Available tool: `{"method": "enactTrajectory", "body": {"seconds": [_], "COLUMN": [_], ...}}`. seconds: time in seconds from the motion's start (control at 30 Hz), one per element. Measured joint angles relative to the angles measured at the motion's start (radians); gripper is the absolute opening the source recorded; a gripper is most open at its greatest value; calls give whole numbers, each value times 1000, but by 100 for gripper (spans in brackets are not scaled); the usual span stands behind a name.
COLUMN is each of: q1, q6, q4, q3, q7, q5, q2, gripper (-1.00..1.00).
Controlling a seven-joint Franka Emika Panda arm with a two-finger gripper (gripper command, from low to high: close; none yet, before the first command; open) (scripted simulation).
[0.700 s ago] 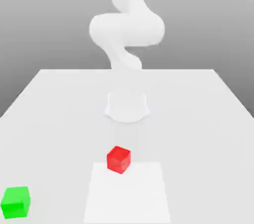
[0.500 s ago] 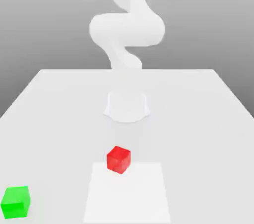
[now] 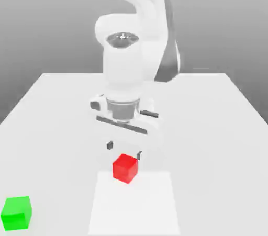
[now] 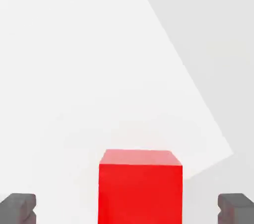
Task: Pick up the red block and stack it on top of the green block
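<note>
The red block point(image 3: 125, 168) rests on the white table point(image 3: 220, 125), at the far edge of a paler square patch. My gripper point(image 3: 124, 149) hangs just above and slightly behind it, open, with its dark fingertips point(image 3: 109, 145) spread wider than the cube. In the hand view the red block point(image 4: 140, 186) sits between the two grey fingertips point(image 4: 17, 208), with clear gaps on both sides and nothing gripped. The green block point(image 3: 17, 213) sits alone near the front corner on the exterior view's left, well away from the gripper.
A paler square patch point(image 3: 133, 203) marks the table in front of the red block. The white arm point(image 3: 131, 36) rises behind the gripper. The table's far edge runs across the exterior view behind the arm.
The hand has come down from the top of the exterior view to just above the red block, its fingers still spread. Neither block has moved.
</note>
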Motion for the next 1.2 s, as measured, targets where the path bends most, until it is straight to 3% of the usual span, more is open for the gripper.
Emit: {"method": "enactTrajectory", "body": {"seconds": [0.1, 0.13, 0.37, 0.67, 0.9, 1.2], "q1": [34, 43, 43, 21, -115, -255], "q6": [96, 119, 121, -129, -252, -396], "q4": [11, 14, 14, -14, 213, 539], "q3": [-36, -46, -46, -26, -98, -144], "q7": [18, 22, 25, 9, 70, 31], "q5": [-21, -24, -28, -4, -84, -12], "q2": [111, 137, 138, -139, -36, 148], "gripper": [0, -100, -100, -100, -100, -100]}}
